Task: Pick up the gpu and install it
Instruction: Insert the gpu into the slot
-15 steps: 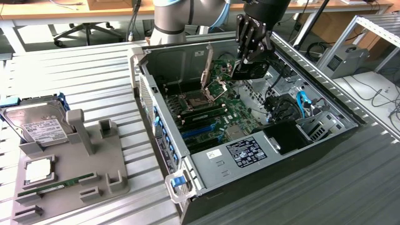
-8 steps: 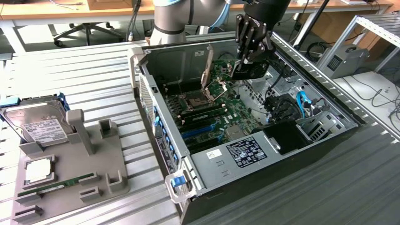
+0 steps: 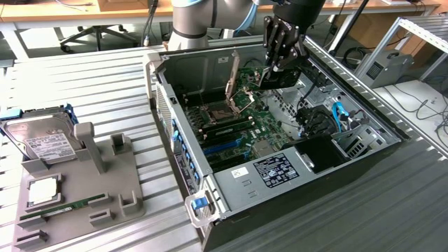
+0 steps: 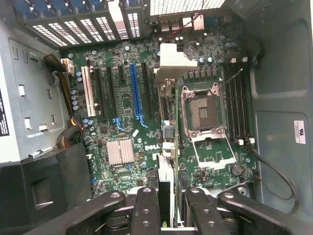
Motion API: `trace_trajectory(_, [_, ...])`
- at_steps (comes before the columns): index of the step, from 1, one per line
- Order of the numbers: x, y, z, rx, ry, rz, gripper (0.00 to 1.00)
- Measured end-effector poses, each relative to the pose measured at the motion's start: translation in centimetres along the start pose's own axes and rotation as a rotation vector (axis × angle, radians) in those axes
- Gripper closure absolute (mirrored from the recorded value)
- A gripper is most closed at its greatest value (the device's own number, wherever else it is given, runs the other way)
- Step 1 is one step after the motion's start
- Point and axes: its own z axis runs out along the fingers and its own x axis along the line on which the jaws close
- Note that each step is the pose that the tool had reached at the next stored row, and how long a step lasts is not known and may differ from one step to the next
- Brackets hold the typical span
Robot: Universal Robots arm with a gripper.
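My gripper [image 3: 278,67] hangs over the far part of the open computer case [image 3: 364,157], shut on the gpu [image 3: 278,79]. The card is held on edge, with its black shroud and green board below the fingers. In the wrist view the gpu [image 4: 165,178] runs edge-on away from my gripper [image 4: 167,205], and its silver end bracket [image 4: 174,61] is at the far end. It hovers above the motherboard [image 4: 122,127], between the blue expansion slot [image 4: 135,93] and the CPU socket [image 4: 205,110]. It is not seated in any slot.
The CPU socket's latch frame [image 3: 232,79] stands raised. Black and blue cables [image 3: 339,118] and a drive cage [image 3: 326,152] fill the case's right side. A grey fixture [image 3: 77,194] on the exterior view's left holds a hard drive [image 3: 42,139], a RAM stick [image 3: 63,206] and a chip [image 3: 43,190].
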Motion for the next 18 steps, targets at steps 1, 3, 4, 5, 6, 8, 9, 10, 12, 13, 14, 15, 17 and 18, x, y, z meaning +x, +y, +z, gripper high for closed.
trace_trajectory(1, [0.00,0.00,0.00,-0.0001,0.0001,-0.003,0.74])
trace_trajectory(3, [0.00,0.00,0.00,-0.0002,0.0001,-0.009,0.74])
trace_trajectory(4, [0.00,0.00,0.00,-0.0003,0.0001,-0.012,0.74])
trace_trajectory(5, [0.00,0.00,0.00,-0.0003,0.0002,-0.015,0.74])
trace_trajectory(6, [0.00,0.00,0.00,-0.0004,0.0002,-0.018,0.74])
trace_trajectory(8, [0.00,0.00,0.00,-0.0005,0.0003,-0.024,0.74])
trace_trajectory(9, [0.00,-0.01,0.00,-0.0006,0.0003,-0.027,0.74])
trace_trajectory(10, [0.00,0.00,0.00,-0.0007,0.0003,-0.029,0.74])
trace_trajectory(12, [0.00,0.00,0.00,-0.0008,0.0004,-0.034,0.74])
trace_trajectory(13, [0.00,0.00,0.00,-0.0008,0.0004,-0.037,0.74])
trace_trajectory(14, [0.00,0.00,0.00,-0.0009,0.0005,-0.039,0.74])
trace_trajectory(15, [0.00,0.00,0.00,-0.0009,0.0005,-0.042,0.74])
trace_trajectory(17, [0.00,0.00,0.00,-0.0010,0.0006,-0.047,0.74])
trace_trajectory(18, [0.00,0.00,0.00,-0.0011,0.0008,-0.050,0.74])
